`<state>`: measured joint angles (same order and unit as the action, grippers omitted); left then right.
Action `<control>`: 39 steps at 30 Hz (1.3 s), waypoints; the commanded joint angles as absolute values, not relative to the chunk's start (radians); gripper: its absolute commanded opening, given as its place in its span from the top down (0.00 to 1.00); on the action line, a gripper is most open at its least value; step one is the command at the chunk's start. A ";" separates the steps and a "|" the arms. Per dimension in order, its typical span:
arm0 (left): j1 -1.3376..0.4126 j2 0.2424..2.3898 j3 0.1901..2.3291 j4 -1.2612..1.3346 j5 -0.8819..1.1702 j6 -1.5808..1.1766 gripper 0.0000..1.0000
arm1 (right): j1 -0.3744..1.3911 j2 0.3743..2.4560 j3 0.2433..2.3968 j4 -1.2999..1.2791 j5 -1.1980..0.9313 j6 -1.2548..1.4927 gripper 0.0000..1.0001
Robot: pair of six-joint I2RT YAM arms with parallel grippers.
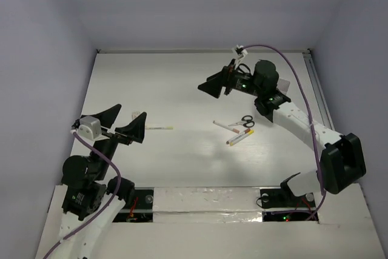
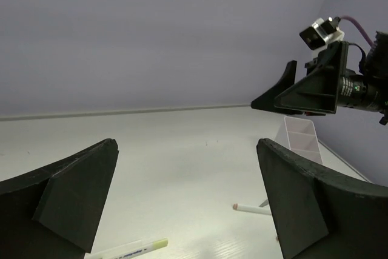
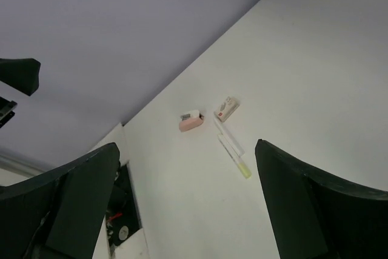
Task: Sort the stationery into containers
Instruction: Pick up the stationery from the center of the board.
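My left gripper (image 1: 131,112) is open and empty, above the table's left side; in its wrist view (image 2: 187,150) the jaws frame bare table. A thin yellow-tipped stick (image 1: 159,128) lies just right of it and shows in both wrist views (image 2: 130,248) (image 3: 233,156). Black-handled scissors (image 1: 245,121), a white red-ended pen (image 1: 225,127) (image 2: 251,209) and a white yellow-ended pen (image 1: 240,136) lie mid-right. My right gripper (image 1: 212,81) (image 3: 185,147) is open and empty, raised above the far middle. A white divided container (image 2: 301,139) stands behind it, partly hidden in the top view.
A small pink-and-white item (image 3: 191,121) and a small white box (image 3: 227,108) lie by the stick's far end, near my left gripper (image 1: 138,115). The right arm (image 1: 303,128) stretches over the right side. The arm bases' plate (image 1: 200,201) runs along the near edge.
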<state>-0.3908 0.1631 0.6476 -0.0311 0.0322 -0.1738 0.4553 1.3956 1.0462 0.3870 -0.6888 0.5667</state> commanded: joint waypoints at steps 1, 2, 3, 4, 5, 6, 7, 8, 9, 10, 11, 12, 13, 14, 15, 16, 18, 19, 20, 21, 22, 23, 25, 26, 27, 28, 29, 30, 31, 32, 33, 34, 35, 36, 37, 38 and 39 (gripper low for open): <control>-0.383 0.196 0.675 -0.017 0.069 -0.169 0.01 | 0.551 1.457 1.152 0.324 -0.600 0.489 0.00; -0.383 0.193 0.672 -0.012 0.072 -0.163 0.01 | 0.570 1.479 1.166 0.312 -0.583 0.482 0.00; -0.383 0.187 0.669 -0.011 0.071 -0.163 0.01 | 0.590 1.502 1.204 0.275 -0.546 0.450 0.00; -0.383 0.180 0.669 -0.012 0.060 -0.160 0.01 | 0.610 1.523 1.225 0.255 -0.520 0.433 0.00; -0.383 0.176 0.667 -0.017 0.052 -0.160 0.01 | 0.652 1.569 1.245 0.236 -0.493 0.416 0.00; -0.383 0.176 0.667 -0.018 0.045 -0.160 0.01 | 0.672 1.594 1.270 0.200 -0.471 0.396 0.00; -0.383 0.176 0.669 -0.018 0.032 -0.160 0.01 | 0.687 1.620 1.322 0.180 -0.436 0.365 0.00; -0.383 0.176 0.667 -0.017 0.029 -0.160 0.01 | 0.713 1.672 1.348 0.160 -0.420 0.356 0.00; -0.383 0.175 0.669 -0.017 0.028 -0.161 0.01 | 0.725 1.696 1.374 0.131 -0.404 0.344 0.00; -0.383 0.172 0.667 -0.017 0.020 -0.161 0.01 | 0.736 1.724 1.420 0.120 -0.367 0.330 0.00; -0.383 0.170 0.669 -0.018 0.014 -0.161 0.01 | 0.750 1.774 1.443 0.108 -0.350 0.325 0.00; -0.383 0.164 0.670 -0.021 -0.020 -0.166 0.01 | 0.750 1.801 1.463 0.088 -0.318 0.324 0.00; -0.383 0.161 0.672 -0.025 -0.043 -0.169 0.01 | 0.761 1.827 1.506 0.080 -0.304 0.324 0.00; -0.383 0.157 0.672 -0.031 -0.060 -0.172 0.01 | 0.761 1.853 1.528 0.072 -0.289 0.324 0.00; -0.383 0.153 0.673 -0.035 -0.078 -0.173 0.01 | 0.785 1.903 1.551 0.052 -0.252 0.324 0.00; -0.383 0.150 0.675 -0.040 -0.106 -0.181 0.01 | 0.796 1.928 1.574 0.043 -0.235 0.313 0.00; -0.383 0.144 0.673 -0.043 -0.126 -0.184 0.01 | 0.819 1.980 1.644 0.017 -0.189 0.299 0.00; -0.383 0.144 0.673 -0.046 -0.130 -0.186 0.01 | 0.842 2.029 1.670 0.008 -0.175 0.296 0.00; -0.383 0.146 0.676 -0.048 -0.133 -0.187 0.01 | 0.853 2.052 1.695 0.003 -0.161 0.295 0.02; -0.383 0.146 0.675 -0.049 -0.136 -0.187 0.01 | 0.865 2.077 1.745 -0.030 -0.132 0.290 0.03; -0.383 0.147 0.676 -0.046 -0.141 -0.189 0.01 | 0.886 2.124 1.771 -0.041 -0.123 0.288 0.04; -0.383 0.147 0.676 -0.045 -0.141 -0.189 0.01 | 0.897 2.147 1.798 -0.051 -0.114 0.287 0.04; -0.383 0.146 0.678 -0.044 -0.143 -0.190 0.01 | 0.919 2.192 1.876 -0.077 -0.080 0.276 0.03; -0.383 0.144 0.678 -0.046 -0.143 -0.192 0.01 | 0.937 2.241 1.905 -0.087 -0.069 0.273 0.03; -0.383 0.143 0.678 -0.046 -0.147 -0.195 0.01 | 0.937 2.267 1.937 -0.113 -0.060 0.272 0.03; -0.383 0.140 0.678 -0.046 -0.159 -0.196 0.01 | 0.952 2.292 2.001 -0.123 -0.039 0.272 0.03; -0.383 0.138 0.680 -0.051 -0.166 -0.198 0.01 | 0.966 2.343 2.034 -0.132 -0.029 0.272 0.03; -0.383 0.135 0.681 -0.052 -0.172 -0.199 0.01 | 0.966 2.371 2.066 -0.153 -0.020 0.270 0.03; -0.383 0.132 0.680 -0.052 -0.179 -0.199 0.01 | 0.982 2.397 2.103 -0.166 -0.002 0.264 0.03; -0.383 0.130 0.680 -0.049 -0.179 -0.199 0.01 | 0.982 2.423 2.170 -0.173 0.036 0.258 0.03; -0.383 0.127 0.680 -0.049 -0.179 -0.199 0.01 | 0.997 2.472 2.201 -0.185 0.057 0.253 0.03; -0.383 0.124 0.680 -0.048 -0.178 -0.199 0.01 | 1.009 2.496 2.232 -0.190 0.090 0.244 0.04; -0.383 0.123 0.678 -0.046 -0.175 -0.199 0.01 | 1.009 2.520 2.285 -0.193 0.113 0.242 0.04; -0.383 0.123 0.678 -0.045 -0.167 -0.198 0.01 | 1.018 2.542 2.307 -0.192 0.133 0.245 0.04; -0.383 0.121 0.678 -0.043 -0.155 -0.198 0.01 | 1.019 2.581 2.325 -0.189 0.164 0.247 0.05; -0.383 0.121 0.675 -0.040 -0.152 -0.198 0.01 | 1.028 2.598 2.341 -0.183 0.176 0.242 0.05; -0.383 0.121 0.675 -0.038 -0.149 -0.198 0.01 | 1.028 2.599 2.376 -0.183 0.176 0.241 0.05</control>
